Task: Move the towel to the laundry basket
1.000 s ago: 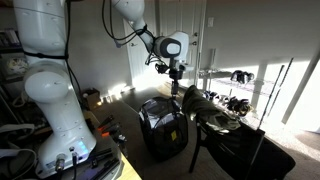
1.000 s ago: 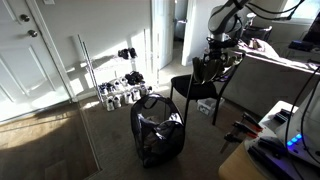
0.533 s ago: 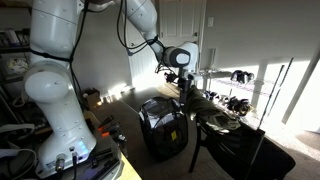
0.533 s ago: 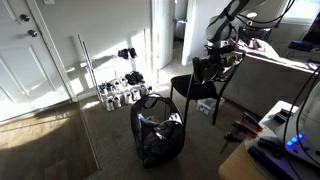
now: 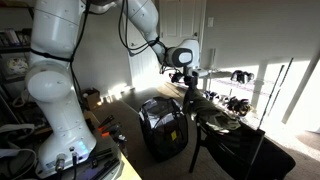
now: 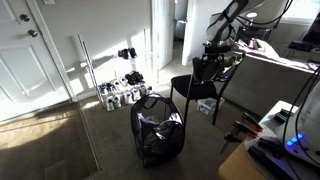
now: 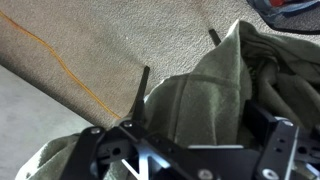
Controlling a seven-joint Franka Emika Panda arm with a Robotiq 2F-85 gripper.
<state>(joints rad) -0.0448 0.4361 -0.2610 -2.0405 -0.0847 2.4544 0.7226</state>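
Starting with an exterior view, we see the gripper (image 5: pixel 188 80) hanging from the white arm (image 5: pixel 55 80), its fingers open above the towel (image 5: pixel 189 100). On the chair (image 5: pixel 225 140) beneath the gripper, the cloth lies draped over the backrest. The black laundry basket (image 5: pixel 165 125) stands on the floor below the gripper and off to the side nearer the arm's base, just beside the chair. A shoe rack (image 5: pixel 238 98) stands beyond the gripper, against the wall. In an exterior view from across the room, the gripper (image 6: pixel 213 52) again sits directly above the chair (image 6: pixel 195 92), and the towel (image 6: pixel 207 70) hangs below it as a dark bunch that reaches the seat. The laundry basket (image 6: pixel 157 128) rests on the carpet (image 6: pixel 60 140) lower than the gripper and out in front of the chair, apart from the cloth, and the door (image 6: pixel 35 50) lies far beyond it. In the wrist view, the gripper (image 7: pixel 200 150) shows as dark metal at the lower edge. The olive towel (image 7: pixel 200 90) lies below its fingers, and we judge them fully open and holding no cloth. Two dark chair legs (image 7: pixel 143 88) stand on the beige carpet (image 7: pixel 90 40) past the folds
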